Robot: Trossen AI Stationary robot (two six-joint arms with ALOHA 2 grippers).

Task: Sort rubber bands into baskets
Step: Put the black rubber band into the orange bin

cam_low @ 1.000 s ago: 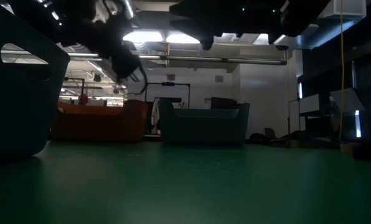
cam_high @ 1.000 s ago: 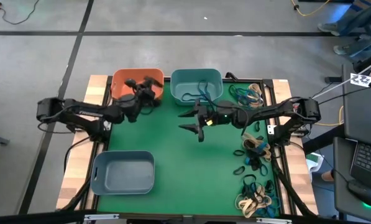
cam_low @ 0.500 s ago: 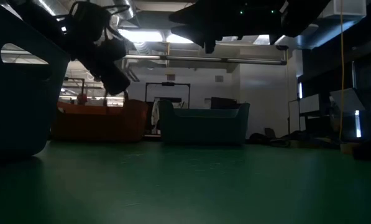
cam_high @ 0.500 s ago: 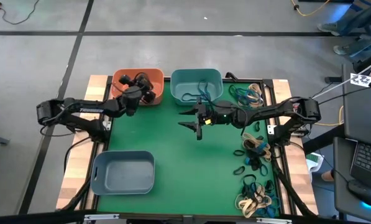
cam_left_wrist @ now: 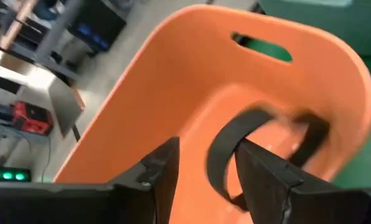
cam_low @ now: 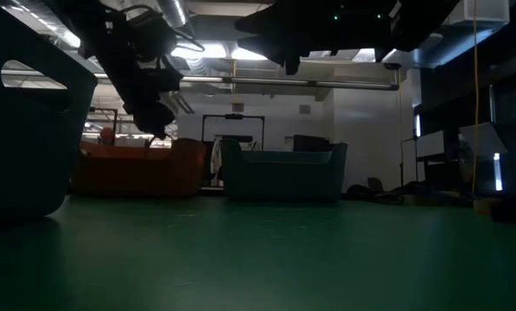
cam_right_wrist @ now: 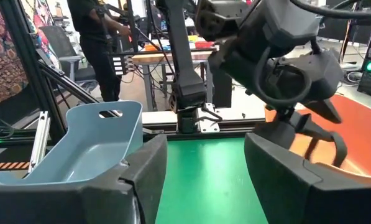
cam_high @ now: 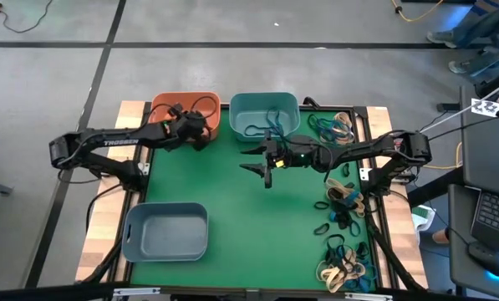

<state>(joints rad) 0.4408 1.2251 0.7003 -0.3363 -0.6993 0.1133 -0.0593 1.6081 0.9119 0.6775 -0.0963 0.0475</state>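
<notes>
The left gripper [cam_high: 201, 122] has been swung over the shallow orange plastic basket [cam_high: 167, 106] and parted, and a black rubber band [cam_left_wrist: 235, 146] is seen just beyond its fingers.

— Free room? Wide bare green mat [cam_high: 232, 201] mid-table, between grey-blue basket [cam_high: 165, 232] and the loose rubber bands [cam_high: 343, 205] along the right edge.

— Obstacles? Orange basket [cam_high: 175, 107] and teal basket [cam_high: 265, 113] side by side at the far edge, narrow gap between. Left gripper [cam_high: 201, 127] over the orange one; right gripper [cam_high: 263, 163] hanging just before the teal one.
</notes>
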